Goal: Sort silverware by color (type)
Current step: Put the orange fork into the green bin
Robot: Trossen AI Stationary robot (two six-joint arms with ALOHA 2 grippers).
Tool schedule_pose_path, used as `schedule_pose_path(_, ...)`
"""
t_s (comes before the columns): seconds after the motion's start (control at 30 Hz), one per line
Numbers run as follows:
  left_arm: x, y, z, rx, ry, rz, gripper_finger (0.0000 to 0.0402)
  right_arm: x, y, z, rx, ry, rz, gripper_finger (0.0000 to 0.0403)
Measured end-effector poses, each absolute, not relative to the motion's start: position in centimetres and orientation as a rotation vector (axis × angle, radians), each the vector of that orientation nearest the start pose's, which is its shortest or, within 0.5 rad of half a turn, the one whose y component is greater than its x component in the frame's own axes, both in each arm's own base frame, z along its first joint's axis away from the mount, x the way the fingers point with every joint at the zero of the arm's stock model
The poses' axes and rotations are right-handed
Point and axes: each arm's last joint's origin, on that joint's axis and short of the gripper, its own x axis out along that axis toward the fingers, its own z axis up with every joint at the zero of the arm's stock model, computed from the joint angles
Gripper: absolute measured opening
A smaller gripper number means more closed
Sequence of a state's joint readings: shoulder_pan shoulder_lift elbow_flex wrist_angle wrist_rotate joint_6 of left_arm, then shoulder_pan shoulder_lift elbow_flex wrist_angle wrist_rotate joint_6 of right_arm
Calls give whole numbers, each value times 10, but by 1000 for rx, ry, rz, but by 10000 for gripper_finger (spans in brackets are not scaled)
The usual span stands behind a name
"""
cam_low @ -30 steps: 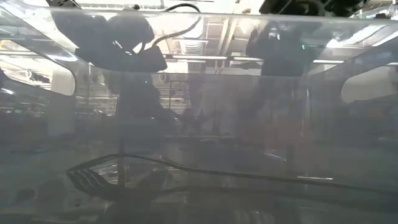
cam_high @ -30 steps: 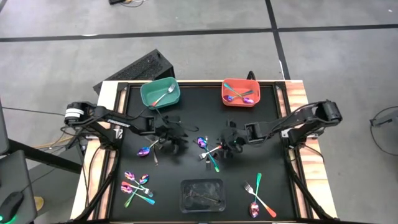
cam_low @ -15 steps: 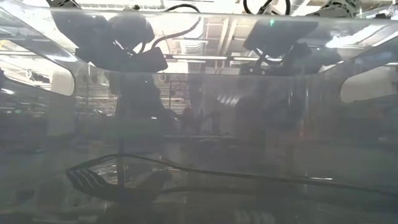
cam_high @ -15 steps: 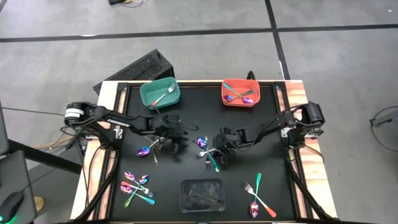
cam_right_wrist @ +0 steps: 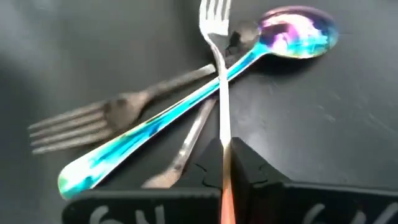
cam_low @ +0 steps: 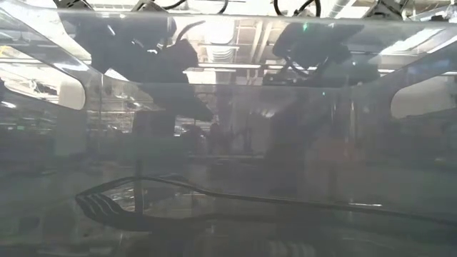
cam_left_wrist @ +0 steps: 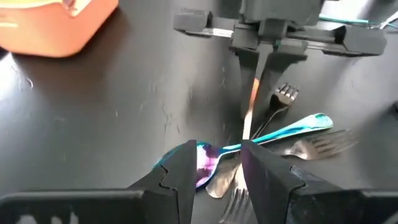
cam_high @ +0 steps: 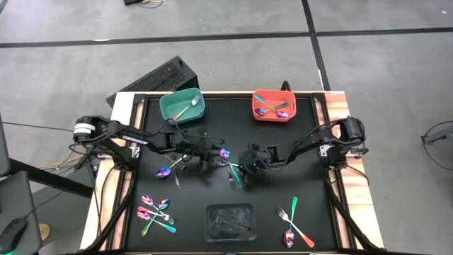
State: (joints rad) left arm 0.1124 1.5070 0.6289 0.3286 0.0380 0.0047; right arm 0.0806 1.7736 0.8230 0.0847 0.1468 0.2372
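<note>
A small pile of silverware lies in the middle of the black table: a teal-handled spoon with a rainbow bowl, plain silver forks, and a fork with an orange handle lying across them. My right gripper is shut on that fork. My left gripper stands open just left of the pile, its fingers on either side of the spoon's bowl; I cannot tell whether they touch it. A teal bin holds a fork and an orange bin holds spoons. My right gripper pinches the fork's orange handle between its two shut fingers. It comes slanting down from the table's right side, and the fork runs straight out along the fingers. The fork's neck crosses over the teal spoon; I cannot tell whether it is lifted.
More silverware lies in a pink-handled cluster at the near left and a smaller group at the near right. A clear plastic tray with dull cutlery sits at the near edge and fills the low view. A black case stands beyond the far left corner.
My right gripper has moved toward the table's left onto the pile and shut on the orange-handled fork. My left gripper has shifted right, toward the pile, still open.
</note>
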Motion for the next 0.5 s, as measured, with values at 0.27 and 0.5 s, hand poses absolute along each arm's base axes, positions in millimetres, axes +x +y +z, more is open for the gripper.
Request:
schedule_pose_path(0.27,290,30,173,38,468,5,130,322,23,163,61,700,-314,5)
schedule_pose_path(0.5,295,29,182,77,368,13,146,323,14,180,105,550,-513,5)
